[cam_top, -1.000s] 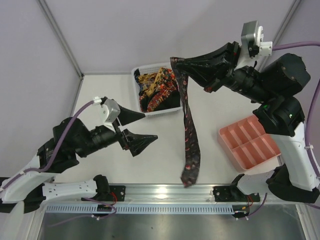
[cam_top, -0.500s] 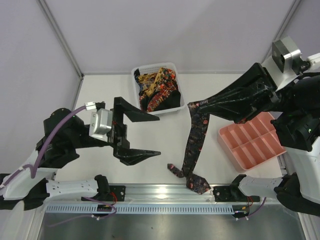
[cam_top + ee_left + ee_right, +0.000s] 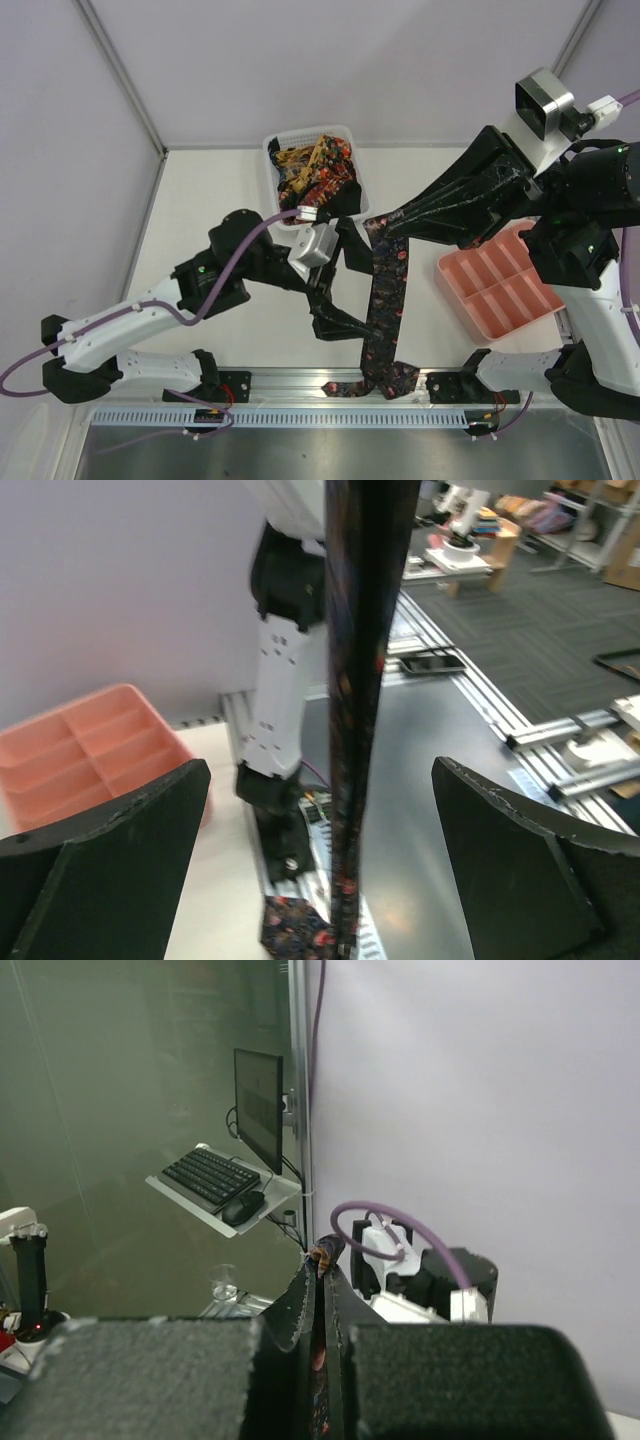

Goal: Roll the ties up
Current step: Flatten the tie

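Seen from above, the right pincer (image 3: 378, 226) is clamped on the top end of a patterned tie (image 3: 386, 300). The tie hangs down to the near edge of the table (image 3: 200, 220), its tail crumpled there. The left pincer (image 3: 345, 283) gapes wide just left of it (holding nothing). More ties (image 3: 315, 170) fill the far basket (image 3: 272, 150).

In the left wrist view, the tie hangs between the spread fingers (image 3: 110, 860), touching neither.

In the right wrist view, the fingers (image 3: 150, 1380) pinch together on a sliver of fabric.
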Robot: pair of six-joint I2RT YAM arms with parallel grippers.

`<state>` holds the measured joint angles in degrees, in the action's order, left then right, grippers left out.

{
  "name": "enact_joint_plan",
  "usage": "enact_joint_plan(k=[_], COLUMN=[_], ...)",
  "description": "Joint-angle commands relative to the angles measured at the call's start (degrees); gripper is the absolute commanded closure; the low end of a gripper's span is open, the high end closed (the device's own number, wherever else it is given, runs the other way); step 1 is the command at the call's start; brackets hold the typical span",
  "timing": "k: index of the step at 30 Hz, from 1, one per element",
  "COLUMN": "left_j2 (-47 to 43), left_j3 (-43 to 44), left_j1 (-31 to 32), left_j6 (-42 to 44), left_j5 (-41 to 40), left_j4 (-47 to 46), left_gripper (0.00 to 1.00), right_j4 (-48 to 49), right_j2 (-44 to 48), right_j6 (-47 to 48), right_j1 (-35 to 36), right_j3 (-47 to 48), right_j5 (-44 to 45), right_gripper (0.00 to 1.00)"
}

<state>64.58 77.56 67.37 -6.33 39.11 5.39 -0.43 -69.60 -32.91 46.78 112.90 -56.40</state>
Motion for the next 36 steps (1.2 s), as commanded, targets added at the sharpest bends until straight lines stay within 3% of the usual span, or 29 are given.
enact_joint_plan(k=[1, 5, 8, 14, 16, 18, 22, 23, 28, 29, 33, 34, 36], left_j2=[-1.5, -2.2, -0.6, -2.5, -2.6, -2.4, -4.4, -5.6, -19.1, -21.6, -31.4, -32.1, -32.9], left_j3=[-7.1, -13.4, -14.8, -25.9, -29.5, -31.0, -31.8, -31.6, -32.6, -32.2, -26.3, -24.8, -20.5], left_j1=[0.2, 1.4, 3.3, 3.7, 3.8, 4.0, 4.0, 3.9, 3.8, 3.7, 3.5, 3.5, 3.5], left_j6=[-7.1, -11.2, -11.1, -17.5, -19.6, -20.1, -19.9, -19.5, -21.3, -22.1, -26.1, -26.6, -27.8], left_j5=[7.7, 8.8, 8.1, 6.6, 4.7, 3.1, -4.6, -9.3, -21.8, -24.1, -37.1, -38.9, -43.2], left_j4=[-14.0, -20.4, -19.6, -29.7, -31.8, -31.0, -21.9, -15.3, -0.1, 2.6, 21.1, 24.1, 29.9], left_gripper=[0.00, 0.00, 0.05, 0.26, 0.27, 0.39, 0.57, 0.64, 0.71, 0.77, 0.76, 0.71, 0.71], right_j4=[-1.1, -1.0, -0.2, 0.7, 0.7, 1.5, 0.7, -1.7, -5.2, -5.6, -4.9, -4.2, -2.1], right_j2=[0.5, 0.1, -0.4, -1.8, -1.8, -1.9, -2.1, -2.1, 0.3, 1.0, 1.6, 1.6, 1.3], right_j6=[2.4, 2.8, 2.7, 4.1, 4.3, 4.2, 6.3, 7.4, 14.4, 15.4, 18.3, 18.2, 16.9], right_j1=[0.1, -1.5, -2.0, -5.0, -5.9, -6.6, -8.2, -8.7, -10.5, -10.7, -14.3, -16.1, -20.5], right_j3=[0.7, 1.3, 2.1, 7.5, 7.7, 7.8, 7.6, 7.5, 1.7, 0.6, -7.7, -9.3, -14.5], right_j5=[1.8, 3.7, 5.3, 9.5, 11.0, 12.4, 16.1, 18.0, 31.1, 33.1, 39.8, 41.8, 41.4], right_gripper=[1.00, 1.00, 1.00, 1.00, 1.00, 1.00, 1.00, 1.00, 1.00, 1.00, 1.00, 1.00, 1.00])
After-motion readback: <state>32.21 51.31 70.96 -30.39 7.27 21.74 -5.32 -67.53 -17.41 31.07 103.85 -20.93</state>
